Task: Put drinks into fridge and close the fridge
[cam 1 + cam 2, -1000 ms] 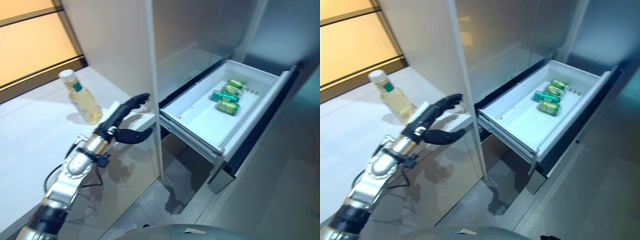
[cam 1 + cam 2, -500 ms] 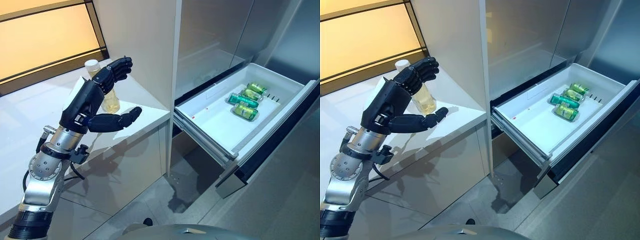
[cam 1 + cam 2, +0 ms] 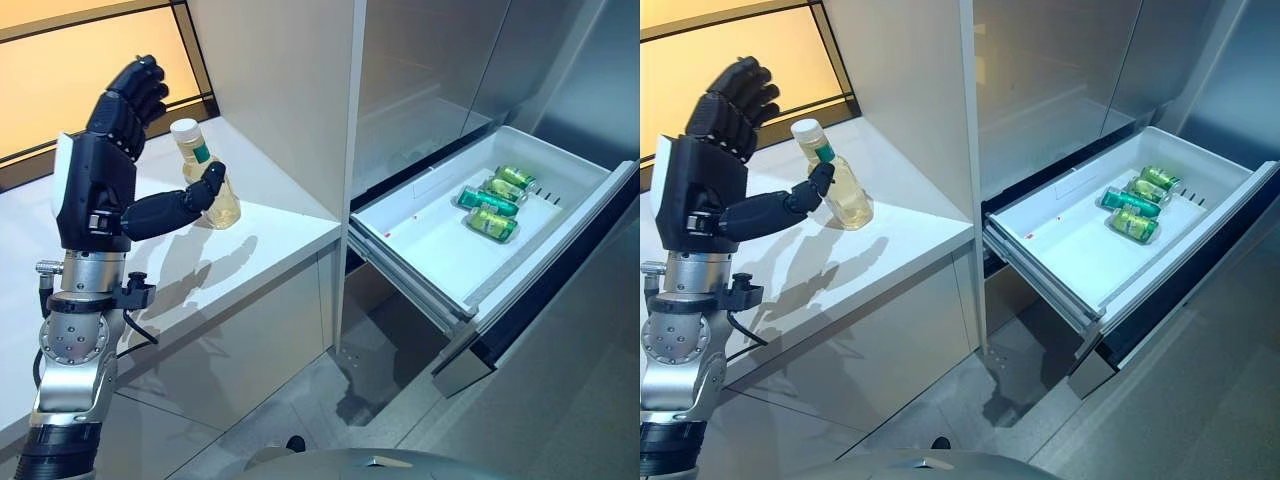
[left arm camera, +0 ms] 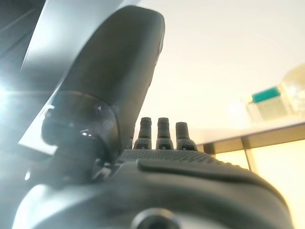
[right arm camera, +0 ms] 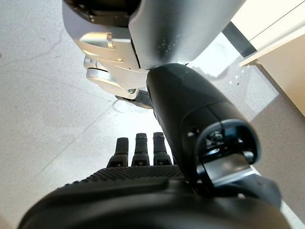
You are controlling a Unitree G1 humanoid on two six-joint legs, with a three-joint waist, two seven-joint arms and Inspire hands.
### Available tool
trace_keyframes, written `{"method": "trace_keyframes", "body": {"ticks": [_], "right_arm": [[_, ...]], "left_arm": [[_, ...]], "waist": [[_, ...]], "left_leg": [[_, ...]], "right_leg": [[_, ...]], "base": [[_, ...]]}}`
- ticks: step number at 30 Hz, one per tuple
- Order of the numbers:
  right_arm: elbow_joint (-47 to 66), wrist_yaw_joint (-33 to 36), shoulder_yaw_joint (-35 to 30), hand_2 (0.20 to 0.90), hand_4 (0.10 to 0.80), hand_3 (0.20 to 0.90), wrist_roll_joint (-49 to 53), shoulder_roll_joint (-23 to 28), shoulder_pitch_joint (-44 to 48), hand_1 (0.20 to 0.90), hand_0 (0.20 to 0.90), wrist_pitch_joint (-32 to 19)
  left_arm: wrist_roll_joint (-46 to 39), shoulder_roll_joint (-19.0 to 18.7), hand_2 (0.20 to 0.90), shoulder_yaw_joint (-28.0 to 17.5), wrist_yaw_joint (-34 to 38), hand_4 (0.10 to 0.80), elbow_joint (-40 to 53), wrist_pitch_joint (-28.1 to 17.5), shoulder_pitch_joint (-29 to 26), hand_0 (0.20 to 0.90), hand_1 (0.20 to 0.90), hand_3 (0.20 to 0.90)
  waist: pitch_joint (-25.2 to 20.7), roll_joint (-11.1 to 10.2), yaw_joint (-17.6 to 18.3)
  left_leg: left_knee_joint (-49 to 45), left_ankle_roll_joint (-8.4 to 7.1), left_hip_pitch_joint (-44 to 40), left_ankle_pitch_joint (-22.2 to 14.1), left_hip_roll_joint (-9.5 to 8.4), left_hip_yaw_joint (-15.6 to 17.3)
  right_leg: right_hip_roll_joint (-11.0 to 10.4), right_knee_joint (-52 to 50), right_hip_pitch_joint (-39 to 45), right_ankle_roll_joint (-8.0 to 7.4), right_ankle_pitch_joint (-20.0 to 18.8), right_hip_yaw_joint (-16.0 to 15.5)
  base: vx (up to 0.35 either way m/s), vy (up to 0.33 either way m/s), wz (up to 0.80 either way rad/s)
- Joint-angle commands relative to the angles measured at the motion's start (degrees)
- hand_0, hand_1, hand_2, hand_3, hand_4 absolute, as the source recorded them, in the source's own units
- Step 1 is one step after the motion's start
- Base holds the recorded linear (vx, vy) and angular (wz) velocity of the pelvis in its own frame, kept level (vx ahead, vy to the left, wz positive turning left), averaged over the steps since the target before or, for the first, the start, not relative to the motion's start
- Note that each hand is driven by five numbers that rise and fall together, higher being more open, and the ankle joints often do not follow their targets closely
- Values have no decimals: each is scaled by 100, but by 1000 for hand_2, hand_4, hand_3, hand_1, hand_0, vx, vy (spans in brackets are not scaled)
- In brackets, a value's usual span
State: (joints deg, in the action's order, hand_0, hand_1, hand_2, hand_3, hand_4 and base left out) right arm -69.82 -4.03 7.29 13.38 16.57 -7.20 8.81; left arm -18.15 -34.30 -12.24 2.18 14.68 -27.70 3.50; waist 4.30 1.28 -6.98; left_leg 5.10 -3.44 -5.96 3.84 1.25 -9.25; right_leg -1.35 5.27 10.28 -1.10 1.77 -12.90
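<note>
A clear bottle of yellow drink (image 3: 207, 185) with a white cap stands upright on the white counter (image 3: 262, 245), next to the tall cabinet wall. My left hand (image 3: 95, 185) is raised beside it on the left, open, fingers spread upward and thumb reaching toward the bottle's neck, holding nothing. The bottle also shows in the left wrist view (image 4: 274, 98) past my fingers (image 4: 163, 131). The fridge's white drawer (image 3: 425, 245) stands pulled out at the right, with green cans (image 3: 488, 205) lying at its far end. My right hand (image 5: 138, 150) hangs over the floor, fingers relaxed and empty.
The drawer's dark front panel (image 3: 560, 290) juts into the floor space at the right. The cabinet wall (image 3: 290, 90) rises between the counter and the fridge. A lit orange panel (image 3: 60, 80) backs the counter. Grey floor lies below the drawer.
My left hand has risen and swung left, from in front of the bottle to beside it, so the bottle is uncovered. The camera shifted before that. The bottle and cans have not moved.
</note>
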Motion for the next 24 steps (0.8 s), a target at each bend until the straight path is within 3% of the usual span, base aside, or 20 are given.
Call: {"method": "trace_keyframes", "body": {"ticks": [1,11,24], "right_arm": [[248,-185,44,900,800,900,-8,-297,187,900,900,72],[292,-229,66,900,800,900,-51,-250,246,900,900,217],[191,-278,81,900,800,900,-103,-270,296,900,900,234]], "left_arm": [[184,-127,900,-512,365,800,128,-216,-397,900,900,900],[391,-265,900,-171,620,800,-271,1067,-671,900,900,900],[383,-147,900,-229,1217,800,-424,1045,-951,900,900,900]], "waist": [[-115,-191,65],[-142,-153,168],[-195,-159,236]], "left_leg": [[-10,445,-27,-400,-500,191],[-10,456,-70,-408,-496,242],[-10,460,-92,-419,-487,286]], "right_leg": [[-10,-112,-239,-139,-232,396],[2,-111,-222,-157,-241,446],[9,-105,-222,-149,-238,508]], "base": [[0,0,0],[7,-1,-1],[11,-2,-2]]}}
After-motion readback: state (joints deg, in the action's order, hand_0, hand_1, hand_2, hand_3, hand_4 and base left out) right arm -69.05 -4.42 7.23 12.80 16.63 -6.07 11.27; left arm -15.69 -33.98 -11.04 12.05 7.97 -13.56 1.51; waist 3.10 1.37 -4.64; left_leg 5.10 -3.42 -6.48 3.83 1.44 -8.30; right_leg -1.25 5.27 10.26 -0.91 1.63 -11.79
